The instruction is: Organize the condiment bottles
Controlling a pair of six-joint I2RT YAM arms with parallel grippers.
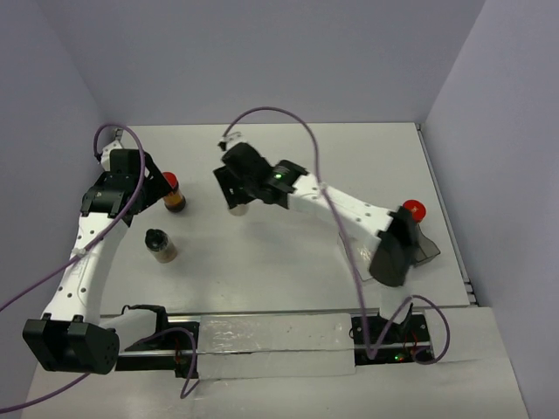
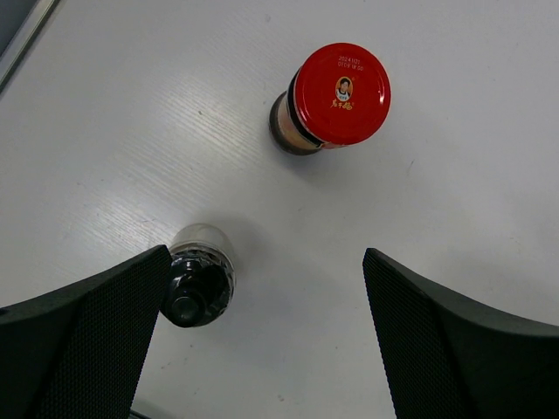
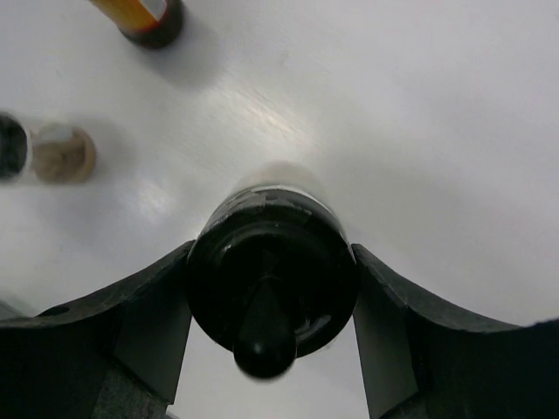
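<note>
White tabletop (image 1: 288,262) below, our right gripper (image 3: 271,301) clamps a black-capped bottle (image 3: 266,244) mid-table, seemingly near its cap; we should lift straight, keeping it upright. Our left gripper (image 2: 266,297) hangs spread near a red-capped bottle (image 2: 341,94).

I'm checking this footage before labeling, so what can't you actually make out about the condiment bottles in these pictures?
- Top view: the held bottle is almost wholly hidden under the right claw.
- Top view: the far-right red-capped bottle has its body hidden by the right arm.
- Right wrist view: the orange-filled bottle is cut by the top edge; the bottle at left is blurred.
</note>
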